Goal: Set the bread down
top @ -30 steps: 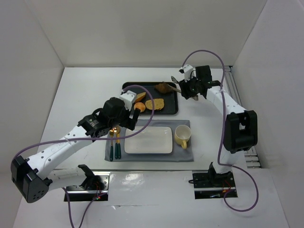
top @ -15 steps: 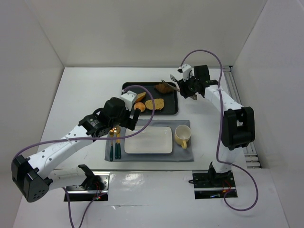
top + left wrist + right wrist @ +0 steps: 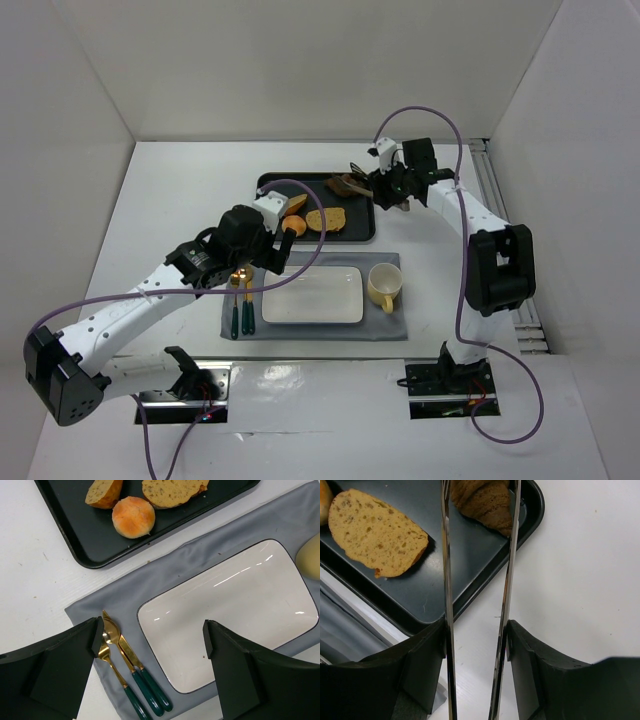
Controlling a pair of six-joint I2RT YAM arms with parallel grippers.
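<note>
Four breads: all lie on the black tray [image 3: 366, 233] at the far side of the table [image 3: 580, 570]; none is on the plate.
Croissant [image 3: 485, 502]: you have it in the tray's far right corner, dark brown, between the two blades of the tongs [image 3: 507, 580].
Tongs: the left blade runs along the croissant's left edge and the right blade crosses its right edge; the tips leave the right wrist view, so you cannot tell whether they pinch it.
Right gripper [image 3: 476, 647]: your fingers are clamped on the tongs, one blade against each finger, just past the tray's right rim.
Slice [image 3: 377, 532]: flat on the tray, left of the croissant and apart from it.
Roll [image 3: 133, 517]: near the tray's near left corner, touching a cut piece [image 3: 104, 491] on its far side.
Plate [image 3: 235, 615]: white, rectangular, bare, on the grey placemat [image 3: 115, 595] just near of the tray.
Left gripper [image 3: 152, 635]: your fingers stand wide apart, holding nothing, above the plate's left end.
Cutlery [image 3: 132, 675]: three gold pieces with green handles, on the placemat left of the plate.
Cup [image 3: 384, 286]: pale yellow, on the placemat right of the plate.
</note>
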